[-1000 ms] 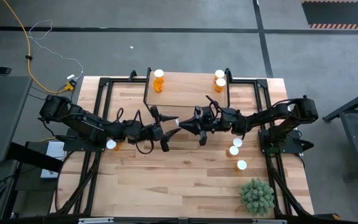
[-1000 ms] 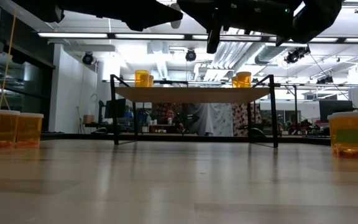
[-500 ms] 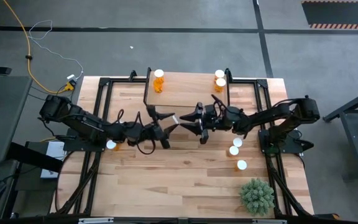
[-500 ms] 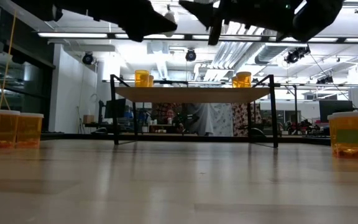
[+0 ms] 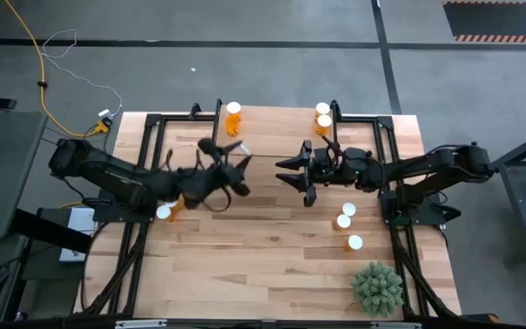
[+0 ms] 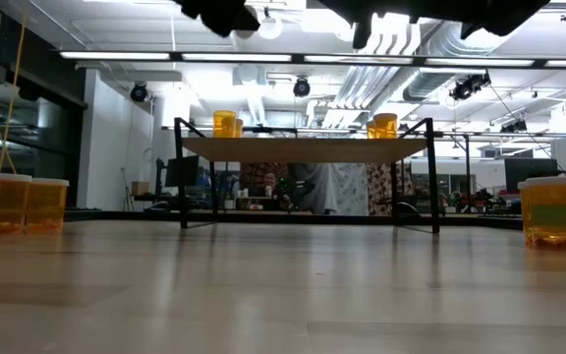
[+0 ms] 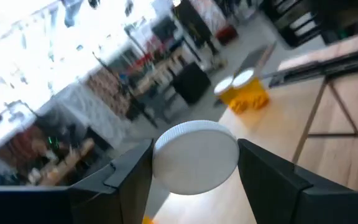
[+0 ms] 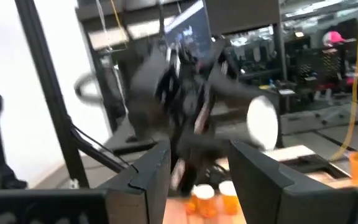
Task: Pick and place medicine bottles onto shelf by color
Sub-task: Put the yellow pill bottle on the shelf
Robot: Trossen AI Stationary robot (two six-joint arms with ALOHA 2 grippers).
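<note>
The shelf [image 5: 277, 128] stands at the table's far middle with two orange medicine bottles [image 5: 233, 119] at its left end and two [image 5: 322, 116] at its right end. My left gripper [image 5: 237, 163] hovers in front of the shelf's left part, shut on another white-capped bottle [image 7: 196, 155]. My right gripper [image 5: 290, 172] is open and holds nothing; it faces the left one from the right and stands apart from it. Three loose bottles stand on the table at the left and three [image 5: 343, 222] at the right. My left gripper pinches the bottle between its two fingers [image 7: 129, 177], one on each side. The round white cap [image 7: 197, 134] faces the wrist camera and hides the orange body behind it. The fingers lie about level, and the bottle is lifted clear of the table.
A green spiky plant [image 5: 377, 288] sits at the near right corner. The shelf's black legs [image 6: 181, 172] stand on the tabletop. Bare wood [image 5: 254, 247] spreads across the table's near middle.
The two grippers met at the table's middle with the bottle between them. My right gripper opened, let go, and drew back toward the right edge while rising. My left gripper kept the bottle, rose, turned, and moved toward the shelf.
</note>
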